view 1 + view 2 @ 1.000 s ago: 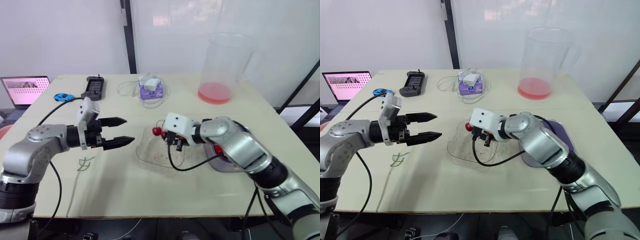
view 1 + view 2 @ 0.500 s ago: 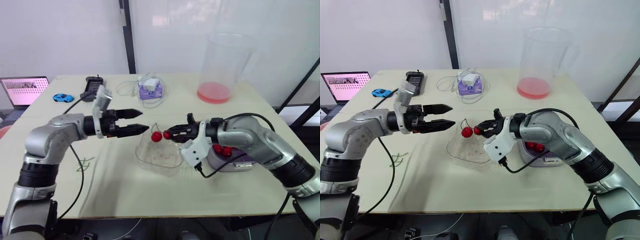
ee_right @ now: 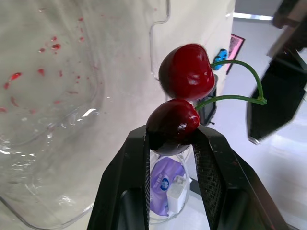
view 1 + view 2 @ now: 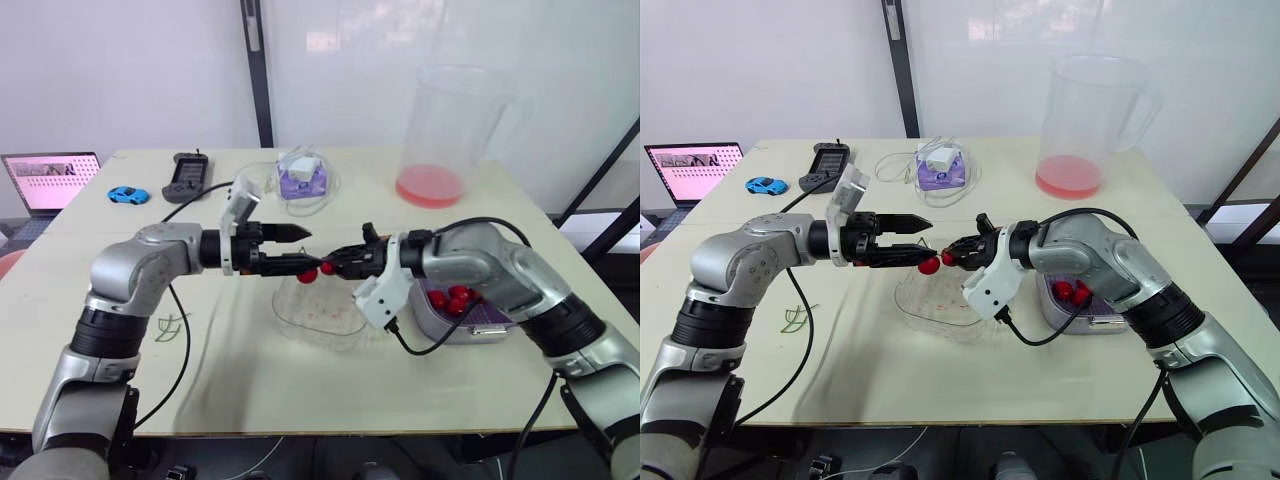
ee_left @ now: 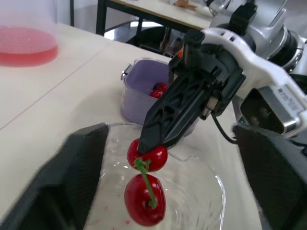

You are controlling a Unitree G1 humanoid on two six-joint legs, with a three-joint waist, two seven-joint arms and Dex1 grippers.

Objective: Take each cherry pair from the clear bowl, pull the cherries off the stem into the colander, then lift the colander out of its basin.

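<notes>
1. Closest in, the right wrist view shows my right end effector (image 3: 171, 139) clamped on one cherry of the cherry pair (image 3: 186, 72). The other cherry hangs free just beside it, joined by the forked green stem (image 3: 240, 98).
2. The left wrist view adds what that one cannot. My left end effector (image 4: 305, 250) is spread wide, its fingers (image 5: 79, 172) on either side of the pair, and I see no contact with either cherry.
3. From the head cameras, the two end effectors meet tip to tip in the air above the clear bowl (image 4: 300, 325), which is speckled with red juice.
4. Just beside the bowl, on my right, sits the purple colander (image 5: 139, 96) with several loose cherries (image 4: 450, 297) inside.
5. On the pale counter (image 4: 250, 380), bare green stems (image 4: 795, 318) lie near my left arm.
6. Farther back are a blue toy car (image 4: 765, 184), a black handheld controller (image 4: 825, 160), a purple box (image 4: 940, 175) with a white charger and cable, and a tall clear pitcher (image 4: 1085, 110) with red liquid at the bottom.
7. An open laptop (image 4: 685, 160) stands past the counter's left edge.
8. Behind everything are a white wall and a dark upright post (image 4: 255, 60).
</notes>
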